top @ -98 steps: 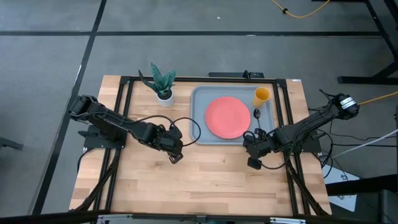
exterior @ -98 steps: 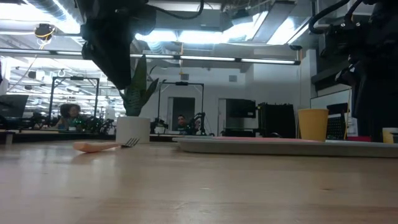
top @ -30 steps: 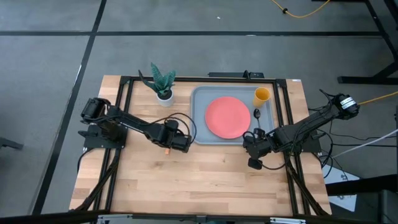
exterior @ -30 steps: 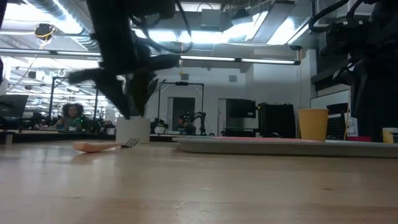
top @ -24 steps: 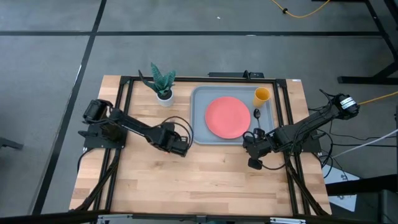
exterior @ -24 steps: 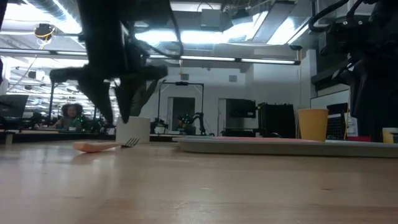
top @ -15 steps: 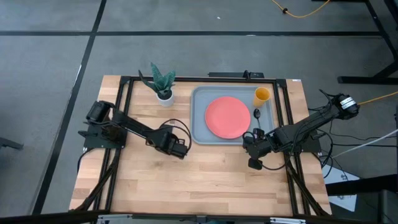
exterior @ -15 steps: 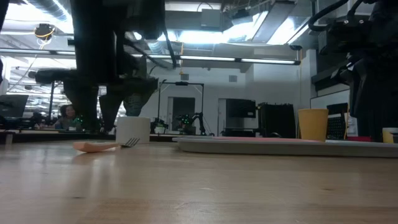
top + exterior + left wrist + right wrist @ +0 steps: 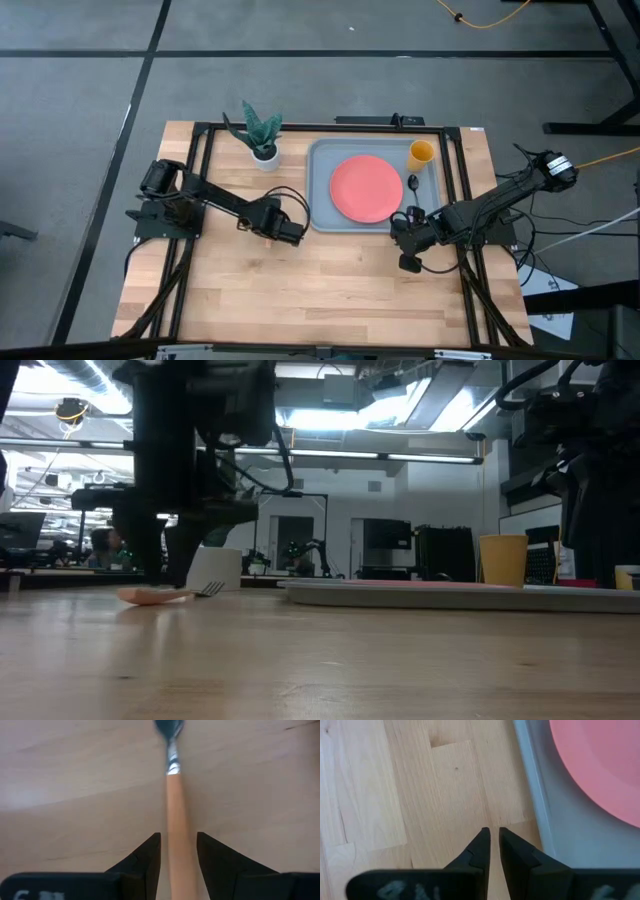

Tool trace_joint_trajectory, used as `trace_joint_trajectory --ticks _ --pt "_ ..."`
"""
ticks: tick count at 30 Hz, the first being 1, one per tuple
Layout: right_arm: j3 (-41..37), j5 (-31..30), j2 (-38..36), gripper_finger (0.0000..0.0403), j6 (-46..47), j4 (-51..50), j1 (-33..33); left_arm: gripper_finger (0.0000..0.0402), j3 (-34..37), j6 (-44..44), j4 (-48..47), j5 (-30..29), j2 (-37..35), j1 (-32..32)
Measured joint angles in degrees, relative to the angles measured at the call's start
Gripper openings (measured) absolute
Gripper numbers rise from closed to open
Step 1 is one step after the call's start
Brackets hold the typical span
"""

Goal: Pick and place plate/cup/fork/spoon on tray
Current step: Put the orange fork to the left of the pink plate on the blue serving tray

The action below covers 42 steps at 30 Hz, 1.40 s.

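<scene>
The fork (image 9: 165,595) lies flat on the wood left of the tray, its tan handle (image 9: 175,805) running to the silver tines (image 9: 170,727). My left gripper (image 9: 179,845) is down at the table, open, with a finger on each side of the handle; it hides the fork in the high view (image 9: 285,232). I cannot tell whether the fingers touch the handle. The coral plate (image 9: 365,188), yellow cup (image 9: 421,153) and dark spoon (image 9: 413,183) rest on the blue-grey tray (image 9: 318,190). My right gripper (image 9: 491,845) is shut and empty above the wood by the tray's near right corner (image 9: 402,232).
A small white pot with a green plant (image 9: 262,135) stands at the far edge, left of the tray. Black frame rails (image 9: 195,180) run along the table's sides. Bare wood (image 9: 330,290) stretches across the near half of the table.
My left gripper has come down to the table over the fork's handle and shifted a little toward the left edge. Its fingers have stayed the same distance apart. The fork has stayed where it was.
</scene>
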<state>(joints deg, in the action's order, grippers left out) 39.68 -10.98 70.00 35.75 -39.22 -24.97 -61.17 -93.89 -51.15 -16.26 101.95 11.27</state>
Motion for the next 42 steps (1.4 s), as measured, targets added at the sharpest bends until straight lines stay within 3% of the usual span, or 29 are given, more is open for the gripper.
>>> trace_joint_trajectory --ticks 6,11,17,22,31,37,42 --pt "0.00 0.00 0.00 0.0045 0.09 0.00 0.00 0.0119 5.93 0.04 9.14 3.81 -0.54 -0.74" --pt "0.00 0.00 0.00 0.0045 0.17 0.04 -0.01 0.0117 7.04 0.00 10.33 4.47 -0.61 -0.76" --pt "0.00 0.00 0.02 0.0045 0.13 0.25 0.00 0.0060 6.35 -0.42 10.51 5.82 -0.37 -0.70" --pt "0.00 0.00 0.00 0.0045 0.03 0.37 -0.02 0.0056 5.02 -2.32 10.09 5.70 -0.05 -0.67" --pt "0.00 0.00 0.02 0.0045 -0.02 0.55 0.00 0.0056 -0.53 -5.20 10.27 2.72 0.33 -0.57" --pt "0.00 -0.06 0.00 0.0045 -1.56 0.86 0.00 0.0056 -2.83 -2.72 13.78 -3.68 0.32 0.45" --pt "0.00 -2.54 0.00 0.0045 -1.70 0.88 -0.02 0.0056 -5.43 -2.95 14.71 -5.03 0.26 0.50"
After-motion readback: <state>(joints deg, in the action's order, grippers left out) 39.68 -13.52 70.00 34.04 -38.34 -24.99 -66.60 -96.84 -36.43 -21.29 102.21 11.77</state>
